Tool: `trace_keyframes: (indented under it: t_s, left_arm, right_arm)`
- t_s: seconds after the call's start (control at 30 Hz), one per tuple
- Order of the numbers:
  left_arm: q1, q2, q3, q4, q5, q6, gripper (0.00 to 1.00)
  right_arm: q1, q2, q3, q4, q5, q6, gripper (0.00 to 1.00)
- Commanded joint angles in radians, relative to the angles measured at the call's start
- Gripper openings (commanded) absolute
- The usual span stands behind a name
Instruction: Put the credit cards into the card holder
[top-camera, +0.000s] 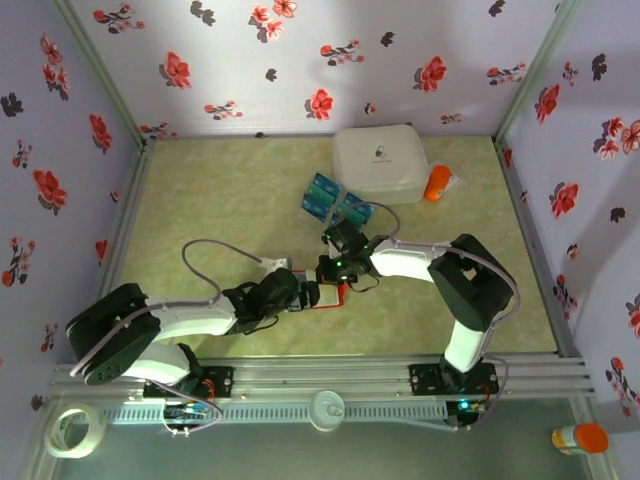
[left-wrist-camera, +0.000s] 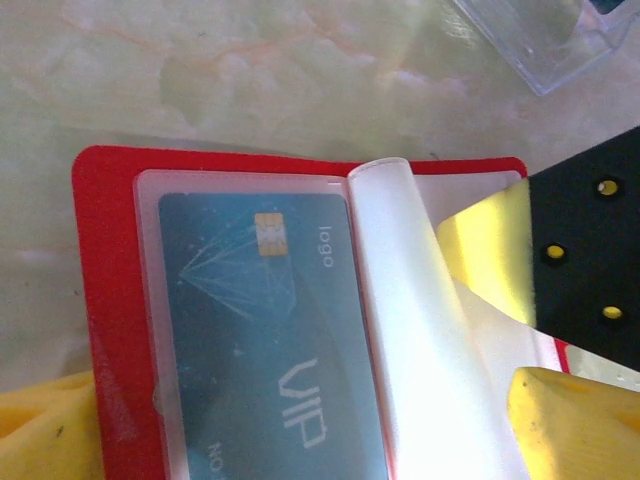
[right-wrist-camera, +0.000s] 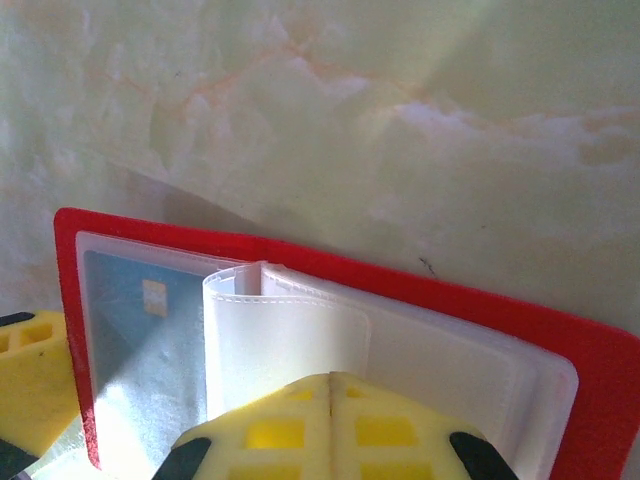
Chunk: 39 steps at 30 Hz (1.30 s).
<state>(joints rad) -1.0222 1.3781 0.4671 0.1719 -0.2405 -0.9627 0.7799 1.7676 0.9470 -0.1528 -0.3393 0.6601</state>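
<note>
Item: card holder (left-wrist-camera: 105, 300), red, lying open and flat on the tabletop (top-camera: 200, 190) near the middle of its near edge, between the two arms. Contents: one teal credit card (left-wrist-camera: 260, 330), marked VIP, fully seated in the left clear pocket; the loose clear leaves (right-wrist-camera: 290, 340) look empty. Outstanding: the other credit cards (top-camera: 325, 197), blue and teal, clustered toward the far edge just beside the white case (top-camera: 380, 160), well apart from the holder; their count is unclear. The right gripper (right-wrist-camera: 330, 392) is closed, its tips pressing on the leaves, carrying no card. The left gripper (left-wrist-camera: 300, 440) stands wide open over the holder, empty. Judgement: task begun, most of it left.
</note>
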Motion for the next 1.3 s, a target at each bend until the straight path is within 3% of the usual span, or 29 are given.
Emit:
trace_keyframes:
  t_s: [0.0,0.3,0.77,1.03,1.27]
  left_arm:
    - [-0.007,-0.017,-0.015,-0.011,0.039,0.018,0.96]
    - [-0.019,0.087,0.015,-0.033,0.038,0.041,0.96]
    - [-0.025,0.174,-0.014,0.01,0.035,0.025,0.8]
    - [-0.027,0.18,-0.028,0.025,0.035,0.015,0.78]
    - [-0.027,0.177,-0.028,0.029,0.035,0.015,0.78]
  right_arm:
    - [-0.001,0.006,-0.011,0.015,-0.015,0.021,0.04]
    - [-0.002,0.01,-0.01,0.022,-0.021,0.025,0.04]
    - [-0.008,-0.008,0.007,0.006,-0.026,0.022,0.06]
    - [-0.039,-0.078,0.007,-0.022,0.0,0.019,0.36]
    - [-0.041,-0.052,-0.012,0.005,-0.013,0.031,0.44]
